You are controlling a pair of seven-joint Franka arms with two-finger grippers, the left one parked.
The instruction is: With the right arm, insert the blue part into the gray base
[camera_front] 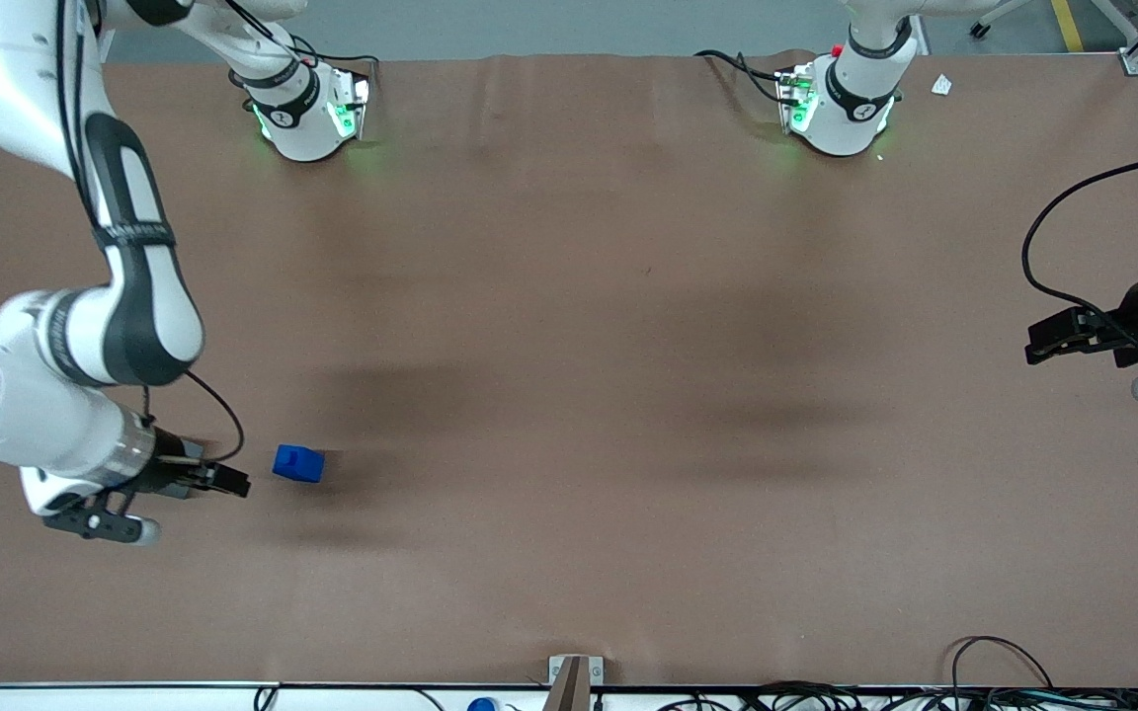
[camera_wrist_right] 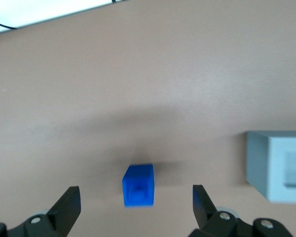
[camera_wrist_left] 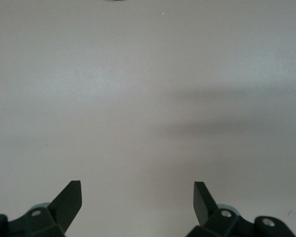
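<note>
— Where's the small bright blue plastic block (camera_front: 297, 463)?
— On the brown table (camera_front: 569, 375), well below the black two-finger gripper (camera_wrist_right: 136, 206) — fingers spread, empty.
— And the light gray square base (camera_wrist_right: 278, 165)?
— Near the block, bare tabletop between.

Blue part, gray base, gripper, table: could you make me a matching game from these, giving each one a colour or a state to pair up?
Things:
1. blue part
2. gray base
3. gripper
4. table

Descriptions:
a. brown surface
b. open and empty, well above the blue part
c. lies loose on the table, not gripped
d. square recess in its top, nothing in it

Pairs: 1-c, 2-d, 3-b, 4-a
</note>
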